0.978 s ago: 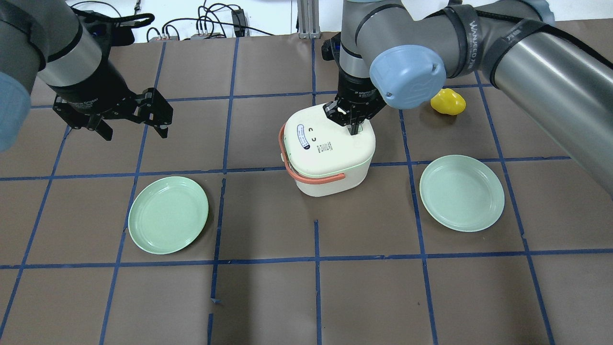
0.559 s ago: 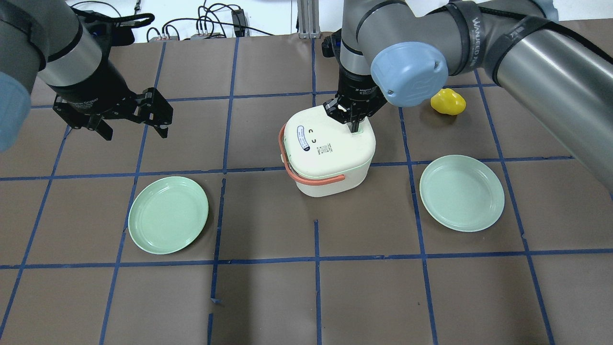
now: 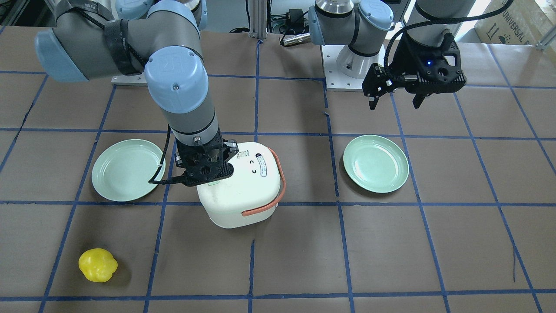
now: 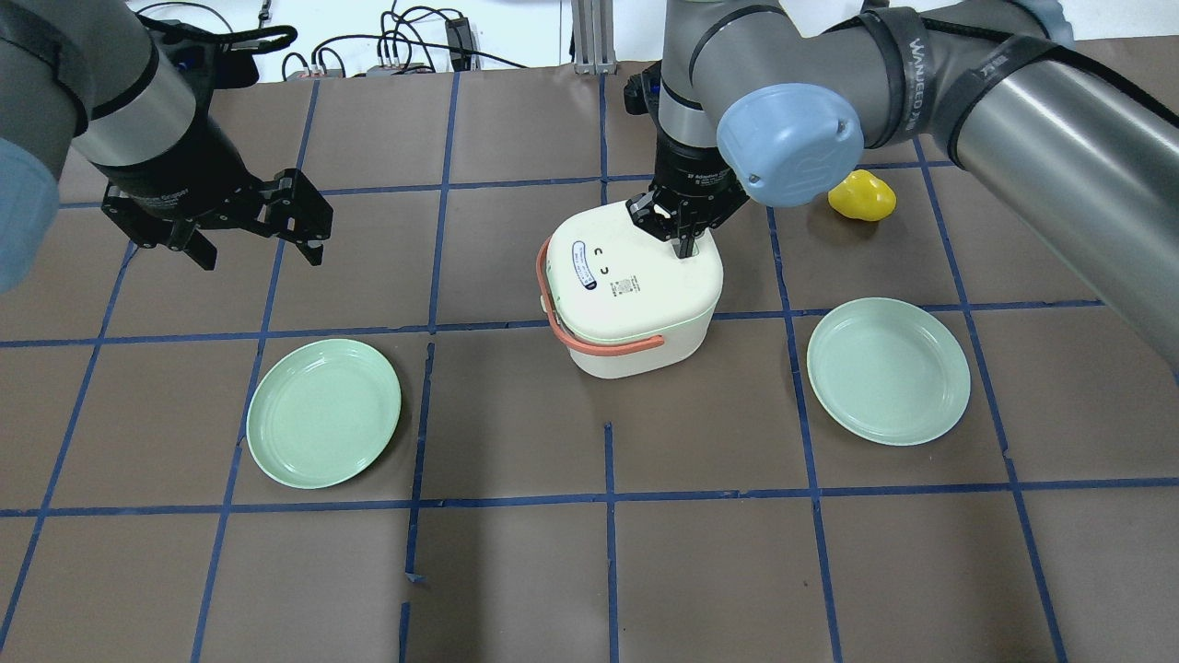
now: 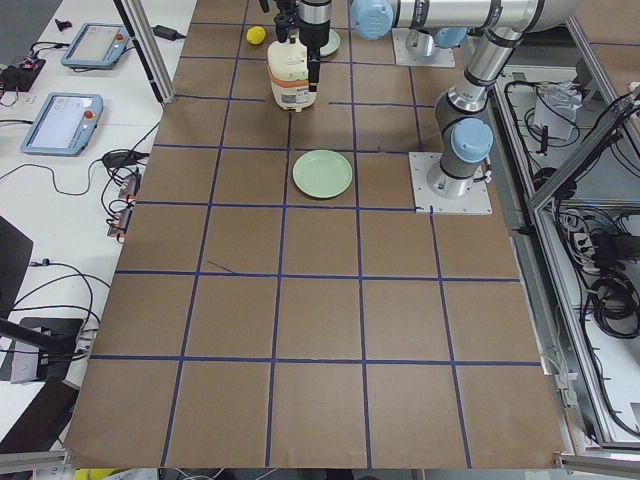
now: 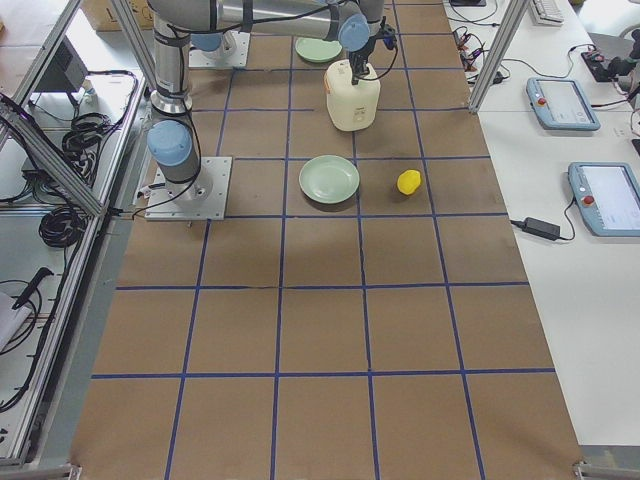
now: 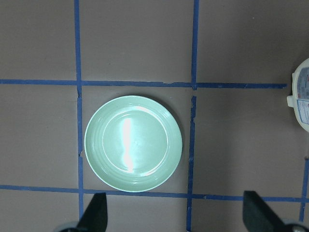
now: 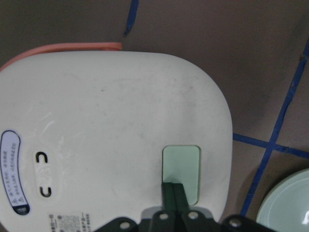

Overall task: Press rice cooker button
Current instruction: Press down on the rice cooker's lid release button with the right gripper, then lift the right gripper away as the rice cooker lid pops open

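Brown table, white cooker: the pushing tip came back down

Brown paper with blue tape lines covered the table. On the left, the left gripper hung in the air with its two fingers spread wide and nothing between them. It had not moved in the last second. Nearer the front lay a green plate, well apart from the cooker.

In the middle stood the rice cooker. It was white, its lid was down, and its orange-pink handle lay folded around the front. It stood in the same spot as a second before.

The change was small. The right gripper had gone up a tiny bit and then come back down over the far right corner of the lid. Its two fingers were pinched together into one thin tip, and they held nothing. From the wrist camera, that tip touched the pale green button at the edge closest to the camera, not at its middle. I think this meant the push was going on right then, maybe as a second try. The lid had not popped up, so I could not tell if the button had worked.

Further right lay a yellow lump behind the cooker, and a second green plate in front, both apart from it
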